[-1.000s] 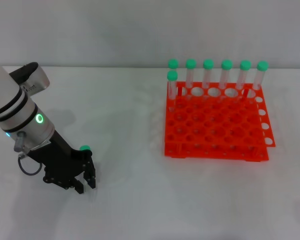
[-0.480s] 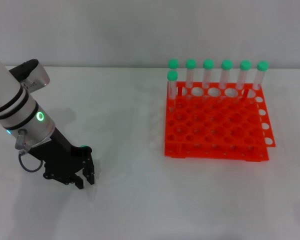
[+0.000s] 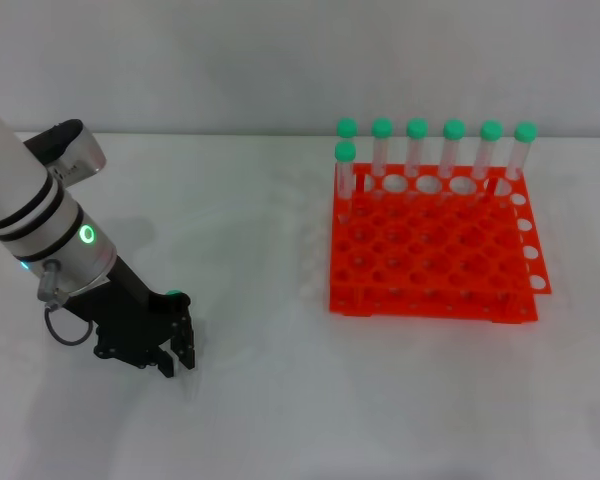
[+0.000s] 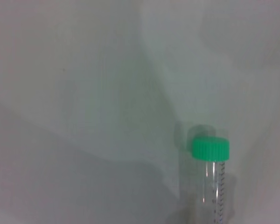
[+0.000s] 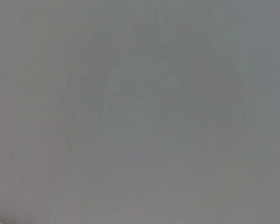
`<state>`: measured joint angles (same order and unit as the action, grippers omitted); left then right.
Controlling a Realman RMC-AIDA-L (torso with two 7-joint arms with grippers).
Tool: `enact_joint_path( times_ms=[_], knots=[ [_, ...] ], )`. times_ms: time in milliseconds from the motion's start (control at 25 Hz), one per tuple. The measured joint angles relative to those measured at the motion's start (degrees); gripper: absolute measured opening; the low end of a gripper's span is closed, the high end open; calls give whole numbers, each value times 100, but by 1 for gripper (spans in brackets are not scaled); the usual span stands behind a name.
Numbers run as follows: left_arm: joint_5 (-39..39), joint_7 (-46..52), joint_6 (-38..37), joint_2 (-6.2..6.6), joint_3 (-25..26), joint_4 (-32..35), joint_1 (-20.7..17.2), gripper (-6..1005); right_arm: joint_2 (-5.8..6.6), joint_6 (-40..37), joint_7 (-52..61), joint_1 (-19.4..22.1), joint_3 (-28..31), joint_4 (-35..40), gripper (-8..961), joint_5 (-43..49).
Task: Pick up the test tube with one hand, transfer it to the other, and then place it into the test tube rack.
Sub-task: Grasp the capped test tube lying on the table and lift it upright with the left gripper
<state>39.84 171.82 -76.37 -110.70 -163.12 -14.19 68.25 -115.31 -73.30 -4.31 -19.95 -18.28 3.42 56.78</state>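
Observation:
The test tube (image 4: 213, 186) is a clear tube with a green screw cap (image 4: 210, 149), seen close up in the left wrist view above the white table. In the head view only its green cap (image 3: 177, 296) and faint clear lower end show, peeking out behind my black left gripper (image 3: 176, 363). That gripper sits low over the table at the front left, right at the tube, whose middle it hides. The orange-red test tube rack (image 3: 430, 270) stands at the right. My right gripper is out of view, and its wrist view shows only a blank grey surface.
Several green-capped tubes (image 3: 417, 150) stand upright along the rack's back row, and one more (image 3: 345, 175) stands at its back left corner. White table (image 3: 260, 400) stretches between the left gripper and the rack.
The left arm and gripper have shifted slightly to the right. The green cap, nearly hidden half a second ago, shows again and sits a little further right.

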Motion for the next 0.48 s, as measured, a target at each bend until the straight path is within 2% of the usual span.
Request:
enact_joint_path(
  times_ms=[200,480],
  knots=[
    [-198,-63,35,54,-1,2,-4,173,0,0,0,-4,0,9,533,0],
    [-1217,-527,-102,353,4,-40,-185,173,0,0,0,-10,0,10,533,0]
  ],
)
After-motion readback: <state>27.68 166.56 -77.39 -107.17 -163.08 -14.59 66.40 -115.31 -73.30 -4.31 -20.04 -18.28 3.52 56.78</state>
